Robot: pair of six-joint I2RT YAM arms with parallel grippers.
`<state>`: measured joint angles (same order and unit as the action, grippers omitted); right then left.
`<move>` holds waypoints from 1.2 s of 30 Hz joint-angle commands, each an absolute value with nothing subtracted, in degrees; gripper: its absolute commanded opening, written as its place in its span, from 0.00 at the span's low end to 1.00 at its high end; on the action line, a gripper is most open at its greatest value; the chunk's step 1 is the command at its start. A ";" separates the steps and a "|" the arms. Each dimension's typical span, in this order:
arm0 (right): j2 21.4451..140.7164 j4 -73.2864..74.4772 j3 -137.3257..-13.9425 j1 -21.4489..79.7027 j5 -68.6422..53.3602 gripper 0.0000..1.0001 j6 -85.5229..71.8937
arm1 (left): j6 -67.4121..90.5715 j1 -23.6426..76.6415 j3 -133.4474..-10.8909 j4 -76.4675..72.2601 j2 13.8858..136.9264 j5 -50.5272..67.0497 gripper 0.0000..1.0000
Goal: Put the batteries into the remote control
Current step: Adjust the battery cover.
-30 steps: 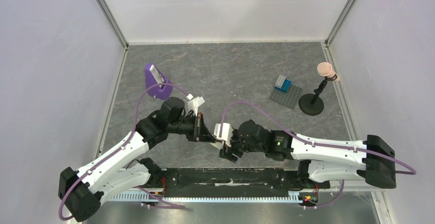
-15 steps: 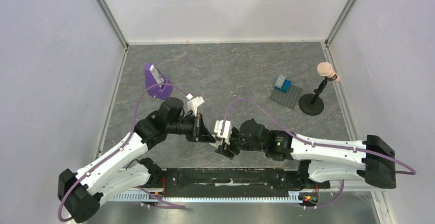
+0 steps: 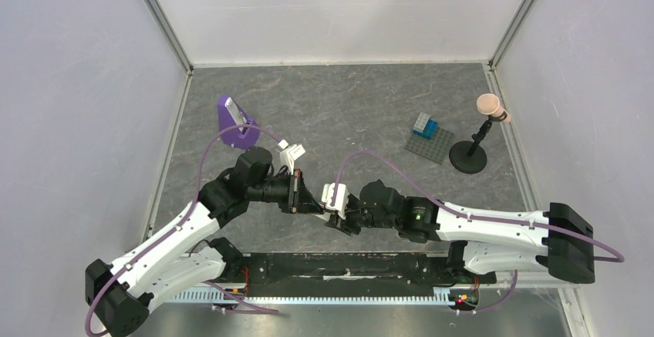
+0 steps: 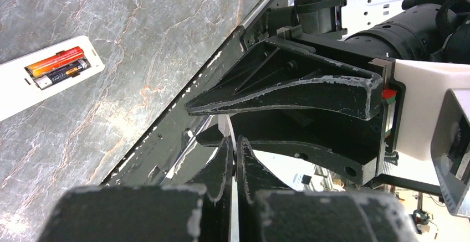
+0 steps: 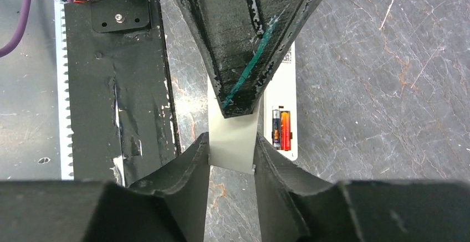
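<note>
The white remote control [image 5: 280, 87] lies on the grey table, back side up, its battery bay uncovered. The batteries [image 5: 281, 129], one dark and one red-orange, lie side by side in the bay. They also show in the left wrist view [image 4: 58, 66]. My right gripper [image 5: 233, 153] is shut across a small flat white plastic strip [image 5: 234, 145]. My left gripper [image 4: 233, 142] is shut on the same strip, seen edge-on [image 4: 226, 127]. The two grippers meet tip to tip above the table, left gripper [image 3: 315, 204] and right gripper [image 3: 333, 217]. The arms hide the remote in the top view.
A purple wedge stand [image 3: 234, 123] is at the back left. A grey baseplate with blue bricks [image 3: 429, 140] and a small microphone stand [image 3: 470, 152] are at the right. The black base rail [image 3: 347, 264] runs along the near edge, close beside the grippers.
My right gripper has moved up and left and closed in on the left gripper's tips. The left arm has shifted slightly. The strip is now between both grippers.
</note>
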<state>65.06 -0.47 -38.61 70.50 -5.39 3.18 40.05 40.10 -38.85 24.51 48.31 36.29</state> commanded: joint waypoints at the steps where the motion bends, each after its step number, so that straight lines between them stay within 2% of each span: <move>1: 63.84 -3.25 -38.78 70.05 -3.63 0.31 4.13 | 39.02 40.25 -40.41 23.19 47.55 38.90 0.02; 5: 63.16 -2.88 -38.67 69.92 -2.91 0.26 3.70 | 39.11 40.25 -40.46 23.71 47.65 38.02 0.06; 9: 62.90 -0.33 -39.14 69.96 -2.33 0.25 3.52 | 39.11 40.25 -40.40 24.82 47.89 35.66 0.40; 15: 63.89 5.83 -40.85 69.97 -2.32 0.23 2.95 | 40.01 40.17 -41.19 27.74 47.59 29.41 0.58; 22: 68.15 14.22 -44.63 69.87 -2.01 0.23 3.12 | 42.08 39.86 -43.39 33.35 47.78 17.92 0.59; 30: 75.98 21.56 -49.92 68.96 -2.11 0.24 3.20 | 48.28 35.42 -43.98 40.48 49.94 5.05 0.53; 36: 84.18 30.30 -56.75 67.88 -0.36 0.25 5.80 | 51.06 27.18 -43.41 40.74 53.74 8.63 0.50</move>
